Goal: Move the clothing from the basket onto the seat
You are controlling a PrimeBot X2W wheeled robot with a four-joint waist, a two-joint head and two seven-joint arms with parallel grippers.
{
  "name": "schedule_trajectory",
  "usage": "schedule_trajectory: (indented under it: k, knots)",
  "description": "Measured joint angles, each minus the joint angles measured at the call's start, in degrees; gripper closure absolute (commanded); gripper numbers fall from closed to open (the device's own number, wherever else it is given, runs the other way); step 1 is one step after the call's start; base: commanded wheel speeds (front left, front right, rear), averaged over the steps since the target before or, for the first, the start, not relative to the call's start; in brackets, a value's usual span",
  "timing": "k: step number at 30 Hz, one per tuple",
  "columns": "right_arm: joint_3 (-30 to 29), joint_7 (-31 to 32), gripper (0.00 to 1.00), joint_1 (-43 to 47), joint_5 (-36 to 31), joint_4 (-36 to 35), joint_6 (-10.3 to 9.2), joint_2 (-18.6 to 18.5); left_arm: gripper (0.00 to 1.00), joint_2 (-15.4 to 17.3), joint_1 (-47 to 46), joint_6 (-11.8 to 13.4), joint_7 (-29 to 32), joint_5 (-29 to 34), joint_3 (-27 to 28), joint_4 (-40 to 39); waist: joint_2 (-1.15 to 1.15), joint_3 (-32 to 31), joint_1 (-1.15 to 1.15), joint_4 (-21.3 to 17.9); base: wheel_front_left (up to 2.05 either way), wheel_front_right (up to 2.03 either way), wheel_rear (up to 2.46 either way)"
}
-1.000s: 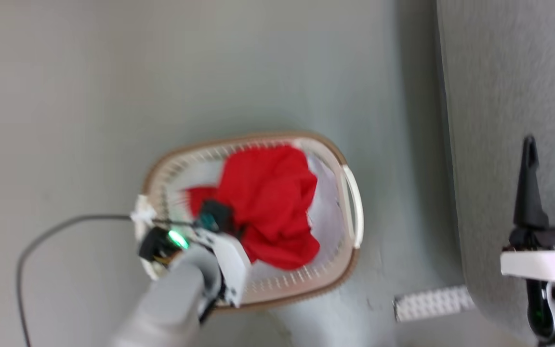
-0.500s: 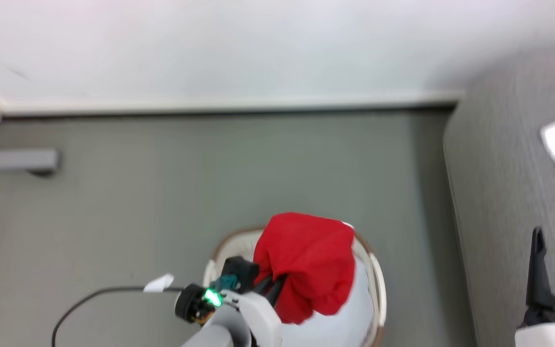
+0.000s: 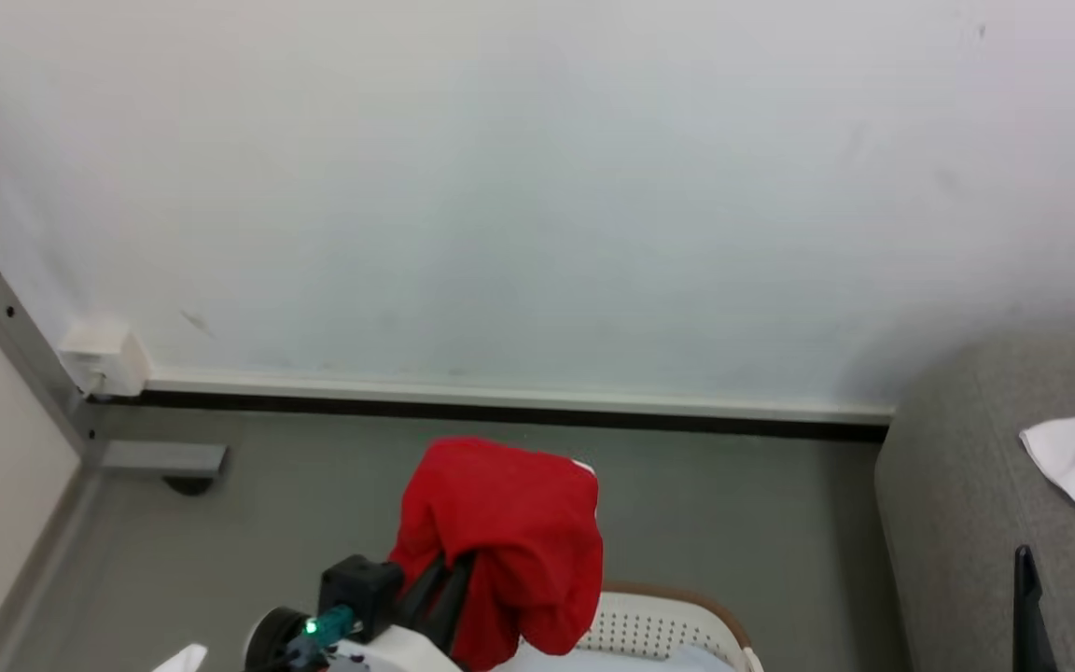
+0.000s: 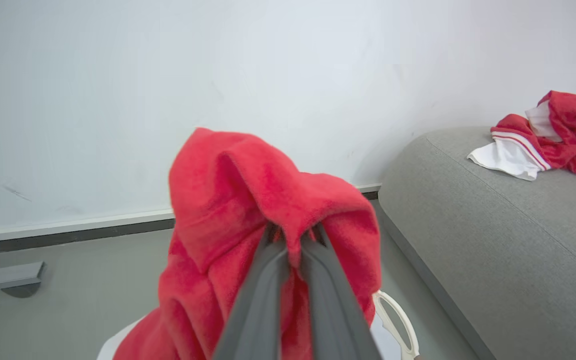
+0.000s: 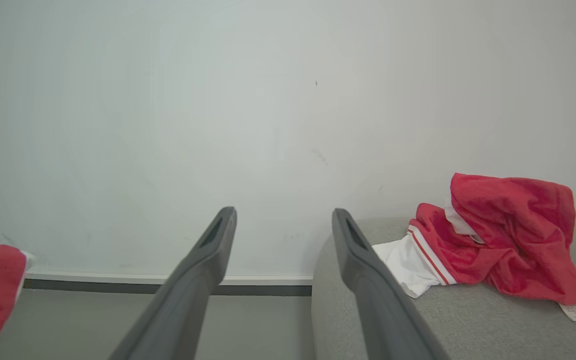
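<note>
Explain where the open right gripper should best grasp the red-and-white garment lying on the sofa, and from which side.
Probably its raised red hump, from above with the right gripper: the garment bunches up there, clear of the sofa, while its white edge lies flat.

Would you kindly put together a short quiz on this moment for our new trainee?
1. True or false: the left gripper is shut on the soft bright red garment, which it holds above the white perforated plastic basket.
2. Where does the other crumpled red-and-white garment lie? A: on the floor. B: on the light grey woven sofa. C: in the basket.
3. Fill in: the right gripper has its jaws ____ and holds nothing.

Key: 1 true; 2 B; 3 open.
</note>
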Motion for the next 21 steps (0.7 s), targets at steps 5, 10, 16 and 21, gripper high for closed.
schedule_trajectory:
  k: [5, 10, 16, 21]
  knots:
    - [1.51, 0.00, 0.00, 1.49, -0.11, -0.14, 0.00, 0.00, 1.00, 3.11, 2.54, 1.94, 0.82, -0.21, 1.16, -6.86, 0.00, -2.51, 0.01, 0.98, 0.00, 0.00, 0.00]
    - [5.20, 0.00, 0.00, 2.32, -0.23, -0.19, 0.00, 0.01, 1.00, 5.39, 3.31, 2.77, 2.79, -0.36, 1.76, -10.92, 0.00, -3.50, 0.02, 1.00, 0.00, 0.00, 0.00]
    - [14.97, 0.00, 0.00, 1.71, -0.29, -1.54, 0.00, -2.74, 1.00, 7.15, 3.48, 2.96, 5.38, -0.33, 1.29, -14.32, 0.00, -3.33, 0.03, 0.45, 0.00, 0.00, 0.00]
    - [26.31, 0.00, 0.00, -2.05, 1.81, -2.60, 0.00, -8.37, 1.00, 7.15, 1.49, 2.21, 7.50, 0.23, -0.14, -16.13, 0.00, -2.63, 0.03, 0.44, 0.00, 0.00, 0.00]
